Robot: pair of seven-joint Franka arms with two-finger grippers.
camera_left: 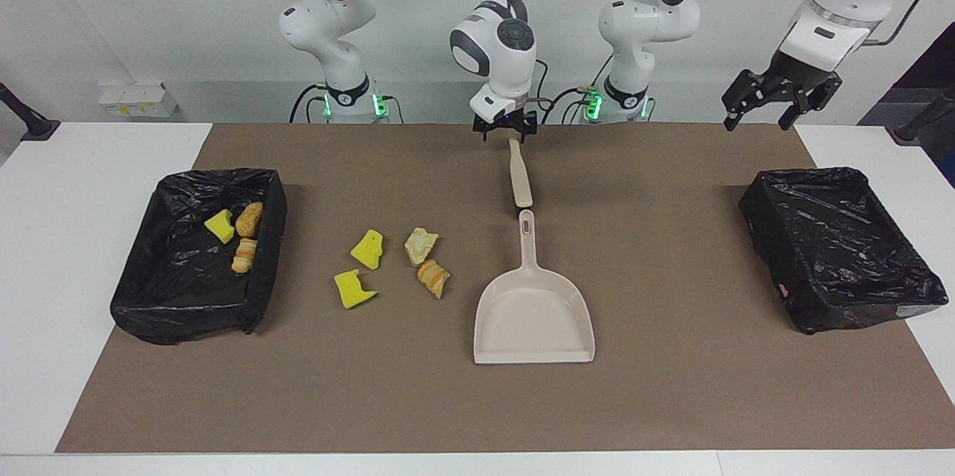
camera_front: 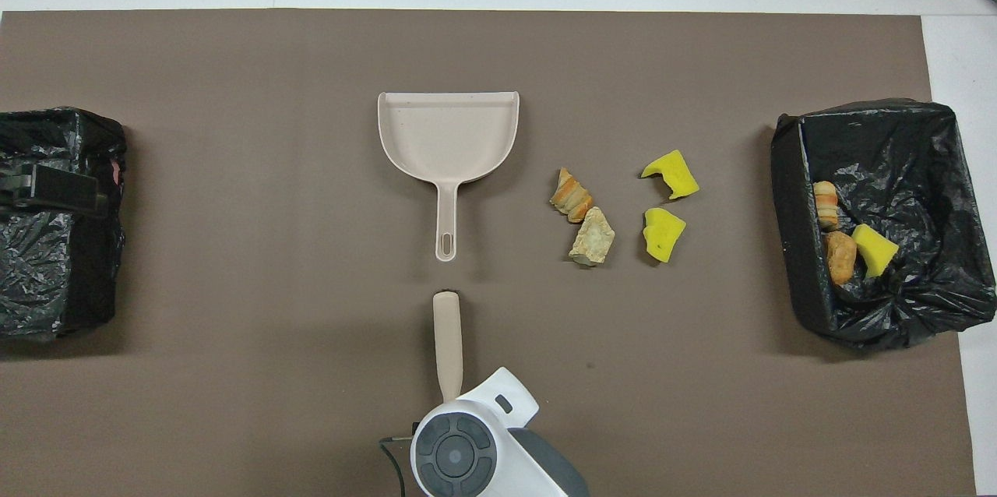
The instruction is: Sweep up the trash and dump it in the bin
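On the brown mat lie two yellow sponge chunks (camera_left: 368, 248) (camera_left: 352, 289) and two bread-like lumps (camera_left: 421, 245) (camera_left: 433, 277) of trash. They sit between the beige dustpan (camera_left: 533, 312) and the black-lined bin (camera_left: 149, 289) at the right arm's end. That bin holds a yellow chunk (camera_left: 219, 226) and two bread lumps (camera_left: 249, 218). The beige brush (camera_left: 520, 179) lies flat, in line with the dustpan's handle and nearer to the robots. My right gripper (camera_left: 505, 131) is open, low over the brush's end nearest the robots. My left gripper (camera_left: 780, 99) waits open in the air.
A second black-lined bin (camera_left: 843, 289) stands at the left arm's end of the mat, with the left gripper (camera_front: 47, 189) over it in the overhead view. White table (camera_left: 74, 185) borders the mat on all sides.
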